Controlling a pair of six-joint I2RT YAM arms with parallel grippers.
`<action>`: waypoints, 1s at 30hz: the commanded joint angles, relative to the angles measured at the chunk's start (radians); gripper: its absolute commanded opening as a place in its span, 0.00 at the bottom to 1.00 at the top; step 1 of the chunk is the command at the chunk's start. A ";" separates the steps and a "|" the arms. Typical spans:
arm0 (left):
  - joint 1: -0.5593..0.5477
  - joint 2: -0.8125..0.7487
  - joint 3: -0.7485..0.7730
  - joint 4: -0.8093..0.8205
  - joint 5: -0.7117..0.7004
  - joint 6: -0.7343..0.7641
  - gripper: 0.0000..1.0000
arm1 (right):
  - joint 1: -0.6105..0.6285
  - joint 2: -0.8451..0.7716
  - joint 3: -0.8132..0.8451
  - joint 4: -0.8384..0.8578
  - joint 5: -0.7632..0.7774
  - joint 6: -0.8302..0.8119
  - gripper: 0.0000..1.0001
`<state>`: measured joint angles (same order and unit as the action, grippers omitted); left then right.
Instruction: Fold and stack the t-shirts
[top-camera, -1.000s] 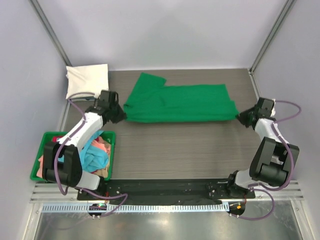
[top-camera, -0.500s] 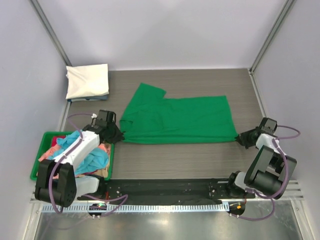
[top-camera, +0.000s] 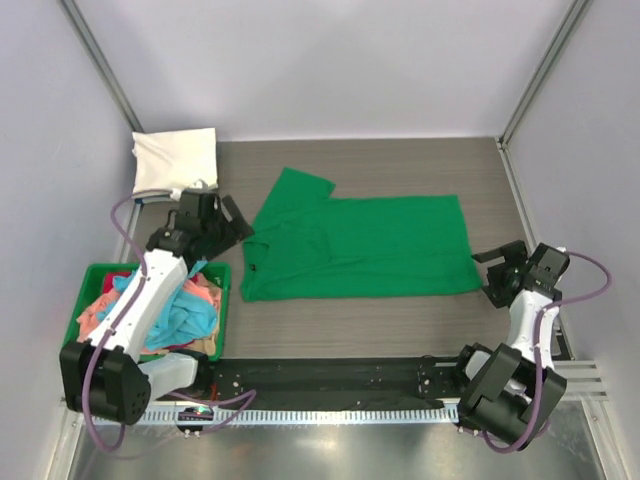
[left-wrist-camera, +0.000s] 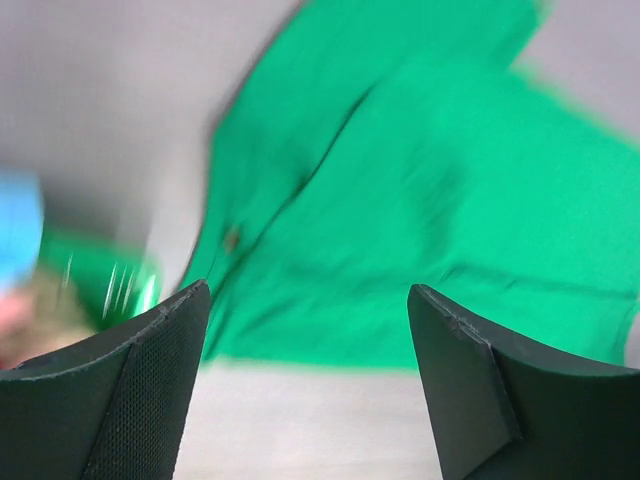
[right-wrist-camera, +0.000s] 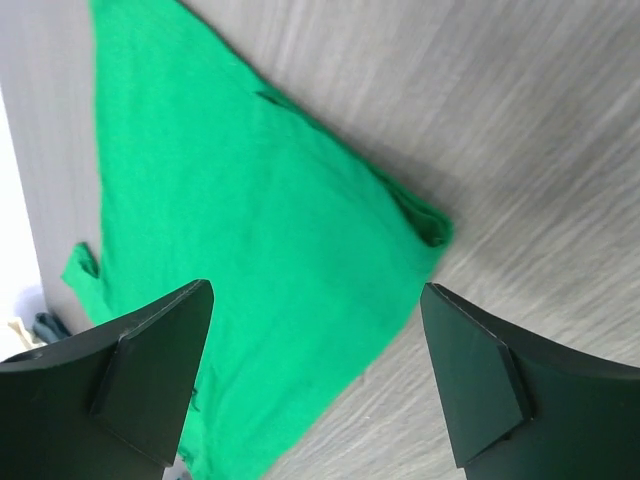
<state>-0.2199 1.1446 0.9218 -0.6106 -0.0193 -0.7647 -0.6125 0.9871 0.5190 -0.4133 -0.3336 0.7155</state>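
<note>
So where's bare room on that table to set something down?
Bare table: the far strip behind the green shirt, and the near strip between it and the black rail. Crowded at left: cream shirt, left gripper, bin.

I count at least 3 shirts lying out: 1 green t-shirt (top-camera: 360, 250) and a folded stack with a cream-white shirt (top-camera: 175, 160) on top of blue-grey cloth. There's 1 green bin (top-camera: 110, 268), its heaped shirts (top-camera: 185, 315) too tangled to count. There are 2 hands, the left hand (top-camera: 238, 222) and the right hand (top-camera: 492, 275).
</note>
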 joint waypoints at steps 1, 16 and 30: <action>0.007 0.137 0.167 0.097 -0.037 0.129 0.81 | 0.020 -0.022 0.050 0.031 -0.001 0.044 0.91; 0.021 1.152 1.142 0.175 0.124 0.240 0.76 | 0.425 0.203 0.309 0.047 0.131 -0.016 0.92; -0.012 1.482 1.436 0.173 0.068 0.125 0.68 | 0.563 0.229 0.332 -0.005 0.275 -0.103 0.92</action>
<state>-0.2176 2.5988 2.3260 -0.4339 0.0296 -0.6277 -0.0525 1.1992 0.8192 -0.4213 -0.1219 0.6445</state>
